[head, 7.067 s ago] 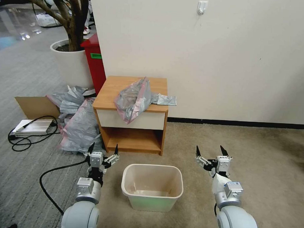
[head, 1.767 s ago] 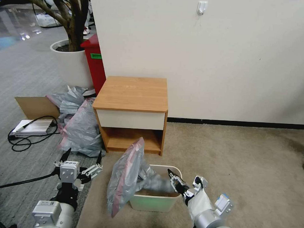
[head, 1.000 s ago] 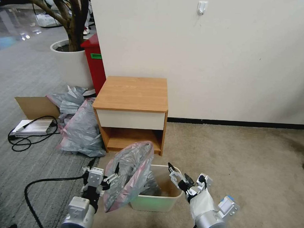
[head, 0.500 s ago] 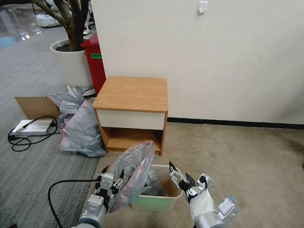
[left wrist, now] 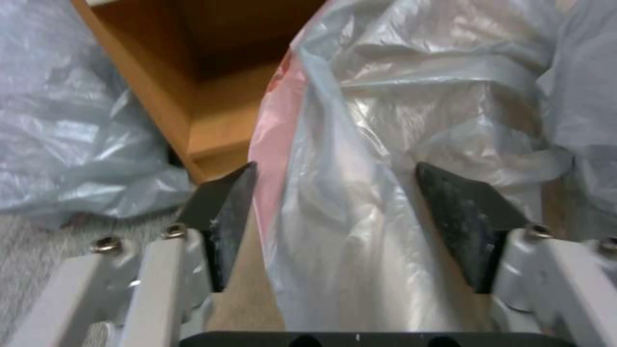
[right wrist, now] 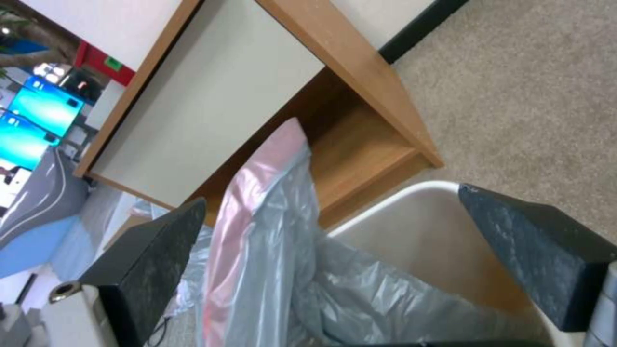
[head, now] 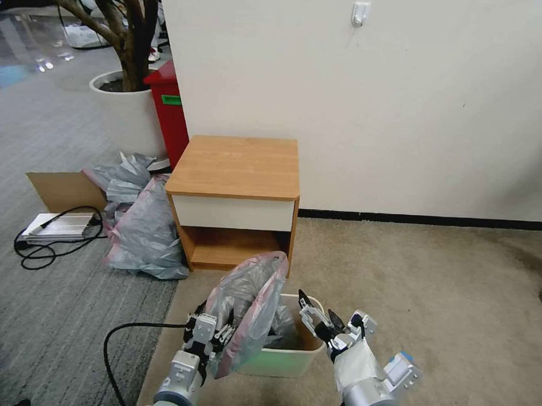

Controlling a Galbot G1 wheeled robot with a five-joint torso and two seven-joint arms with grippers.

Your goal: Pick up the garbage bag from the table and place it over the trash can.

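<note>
The garbage bag (head: 250,303), crinkly grey with a pink rim, stands tilted over the left side of the trash can (head: 277,364), its lower part hanging inside. My left gripper (head: 212,326) is at the bag's left edge. In the left wrist view this left gripper (left wrist: 334,166) is open, with the bag's (left wrist: 360,193) pink rim and a fold of plastic between its fingers. My right gripper (head: 316,306) hovers open over the can's right half. From the right wrist, the right gripper (right wrist: 331,195) frames the bag (right wrist: 270,250) and the can's inner wall (right wrist: 411,226). Behind stands the table (head: 237,166).
A heap of grey-pink bags (head: 140,222) lies left of the table, with a cardboard sheet (head: 61,190) and a metal box with cables (head: 57,225) beyond it. A red box (head: 170,110) and white planter (head: 126,112) stand farther back. A black cable (head: 130,328) trails on the floor.
The bag went from the table top to the can. The right gripper let go of it and opened. The left gripper moved right until its fingers straddle the bag's edge.
</note>
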